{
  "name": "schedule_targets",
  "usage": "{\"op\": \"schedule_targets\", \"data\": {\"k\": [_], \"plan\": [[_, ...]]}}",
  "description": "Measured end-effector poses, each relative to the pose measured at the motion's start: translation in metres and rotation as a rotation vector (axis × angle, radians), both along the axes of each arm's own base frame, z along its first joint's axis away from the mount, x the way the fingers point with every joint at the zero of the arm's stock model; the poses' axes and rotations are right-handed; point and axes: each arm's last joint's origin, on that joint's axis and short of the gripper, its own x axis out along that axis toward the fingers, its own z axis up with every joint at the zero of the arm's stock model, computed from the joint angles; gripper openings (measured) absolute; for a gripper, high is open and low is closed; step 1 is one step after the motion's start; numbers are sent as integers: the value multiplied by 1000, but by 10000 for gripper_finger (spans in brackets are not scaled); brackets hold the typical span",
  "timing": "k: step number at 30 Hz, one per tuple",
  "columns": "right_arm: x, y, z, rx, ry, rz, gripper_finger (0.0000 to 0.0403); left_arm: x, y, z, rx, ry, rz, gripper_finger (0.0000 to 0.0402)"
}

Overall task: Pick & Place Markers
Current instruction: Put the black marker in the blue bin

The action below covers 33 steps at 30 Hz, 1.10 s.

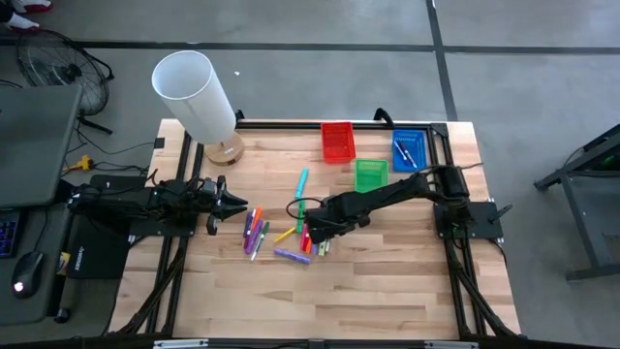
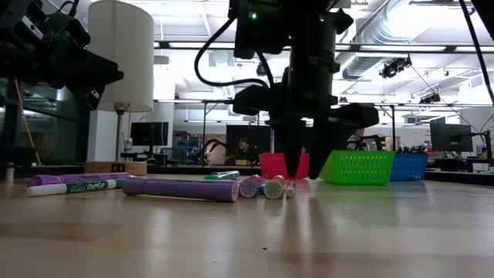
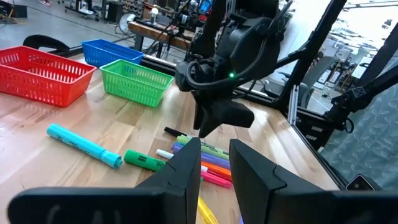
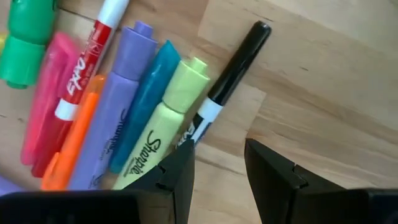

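Right gripper (image 1: 315, 233) hangs with fingers spread, empty, low over the markers (image 1: 281, 235) heaped at mid-frame in the high view, one finger beside a black marker (image 4: 231, 70). Closing here could pinch its yellow neighbour (image 4: 163, 127) too. Left gripper (image 1: 235, 206) waits left, slightly parted.

A wooden table (image 1: 387, 291) is seen. Mixed markers (image 1: 281, 236) are scattered at its centre. A red tray (image 1: 337, 142), a green tray (image 1: 371, 174) and a blue tray (image 1: 408, 150) are set near its far edge. A lamp (image 1: 205, 102) is placed at the far left corner.
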Motion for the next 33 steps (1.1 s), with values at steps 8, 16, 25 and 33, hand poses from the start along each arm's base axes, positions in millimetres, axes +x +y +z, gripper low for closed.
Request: {"op": "schedule_targets", "data": {"k": [8, 16, 25, 33], "plan": [[2, 0, -6, -9, 4, -1, 129, 0, 0, 0, 0, 1, 0, 83], [6, 0, -12, -14, -9, -3, 129, 0, 0, 0, 0, 1, 0, 83], [4, 0, -17, -5, 27, 6, 129, 0, 0, 0, 0, 0, 0, 83], [-1, 9, -17, 22, 70, -22, 129, 0, 0, 0, 0, 0, 0, 83]]}}
